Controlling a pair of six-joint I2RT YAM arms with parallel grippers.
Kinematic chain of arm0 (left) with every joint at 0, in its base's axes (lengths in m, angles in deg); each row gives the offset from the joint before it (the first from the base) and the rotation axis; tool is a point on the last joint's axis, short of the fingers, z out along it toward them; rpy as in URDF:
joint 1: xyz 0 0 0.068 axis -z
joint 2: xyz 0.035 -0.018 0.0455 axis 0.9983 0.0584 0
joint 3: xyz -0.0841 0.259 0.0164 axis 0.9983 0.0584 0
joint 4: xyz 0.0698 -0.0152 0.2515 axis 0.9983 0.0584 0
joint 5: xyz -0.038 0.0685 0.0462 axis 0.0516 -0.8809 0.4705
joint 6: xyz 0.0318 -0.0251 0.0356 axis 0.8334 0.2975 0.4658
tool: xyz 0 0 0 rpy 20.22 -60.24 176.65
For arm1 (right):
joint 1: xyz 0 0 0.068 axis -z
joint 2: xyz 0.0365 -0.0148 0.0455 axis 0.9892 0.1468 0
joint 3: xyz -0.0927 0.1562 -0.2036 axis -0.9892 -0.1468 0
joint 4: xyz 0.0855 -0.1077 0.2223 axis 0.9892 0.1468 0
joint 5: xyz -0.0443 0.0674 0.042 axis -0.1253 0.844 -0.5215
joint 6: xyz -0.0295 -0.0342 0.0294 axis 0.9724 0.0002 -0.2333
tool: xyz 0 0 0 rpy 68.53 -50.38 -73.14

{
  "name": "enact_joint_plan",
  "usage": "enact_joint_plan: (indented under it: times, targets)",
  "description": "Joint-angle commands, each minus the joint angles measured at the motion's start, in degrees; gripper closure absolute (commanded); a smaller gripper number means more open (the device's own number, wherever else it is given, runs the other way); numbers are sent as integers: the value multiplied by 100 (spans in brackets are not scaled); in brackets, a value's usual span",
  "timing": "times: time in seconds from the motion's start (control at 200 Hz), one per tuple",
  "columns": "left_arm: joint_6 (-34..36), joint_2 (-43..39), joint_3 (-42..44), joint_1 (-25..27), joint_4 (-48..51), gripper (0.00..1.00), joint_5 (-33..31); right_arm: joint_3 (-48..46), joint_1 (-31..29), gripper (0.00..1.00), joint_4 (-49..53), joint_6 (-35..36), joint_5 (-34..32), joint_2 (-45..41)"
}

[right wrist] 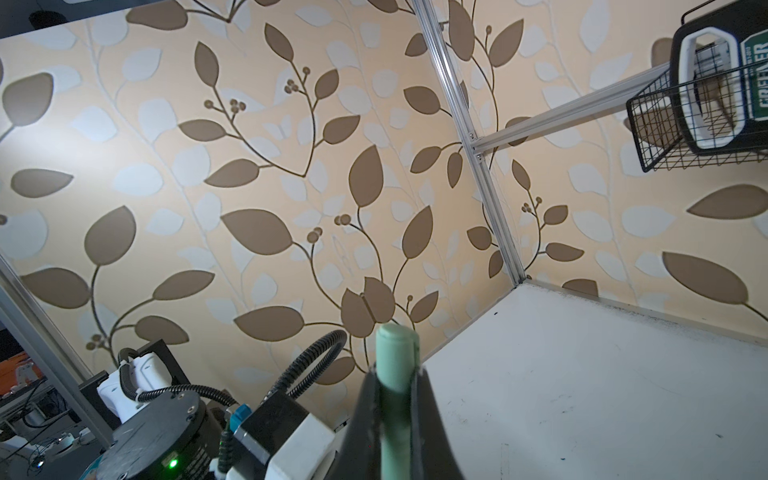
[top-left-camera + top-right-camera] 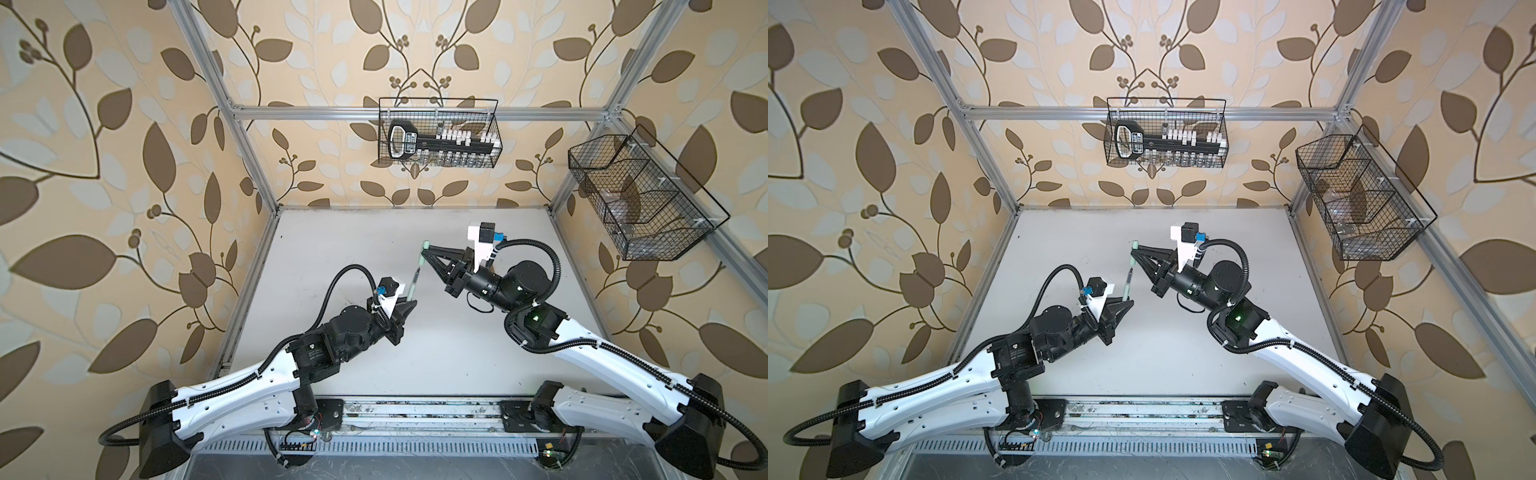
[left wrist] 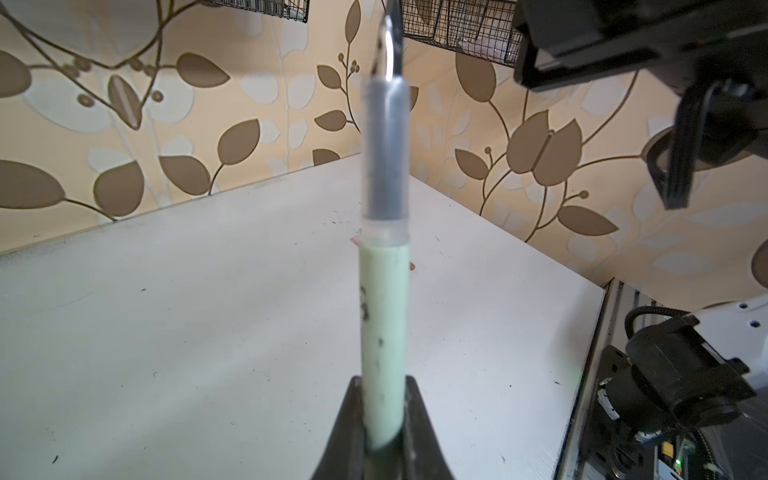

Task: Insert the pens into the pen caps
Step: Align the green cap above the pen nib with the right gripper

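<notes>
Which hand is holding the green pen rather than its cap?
The left hand: it grips the pale green pen, dark tip pointing out. The right hand holds only the stubby green cap.

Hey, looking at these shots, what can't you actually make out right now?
- Tip of the green pen: left wrist view, blurred and cut off by the top edge.
- Open end of the green cap: right wrist view, hidden down between the fingers of the right gripper.
- Whether tip and cap touch: both top views, too small to tell.
- The brown and pink things on the table: left wrist view, mostly hidden behind the green pen.
</notes>
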Motion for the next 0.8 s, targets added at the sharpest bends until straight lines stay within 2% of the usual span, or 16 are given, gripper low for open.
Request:
enact_joint_plan:
  times: [0.0,0.795]
  targets:
    - [23,7,-108,24,-139,100,65,-55,-26,100,30,-46,-111,-7]
    - [23,-51,-117,26,-112,100,21,-124,-29,100,210,-104,-32,44]
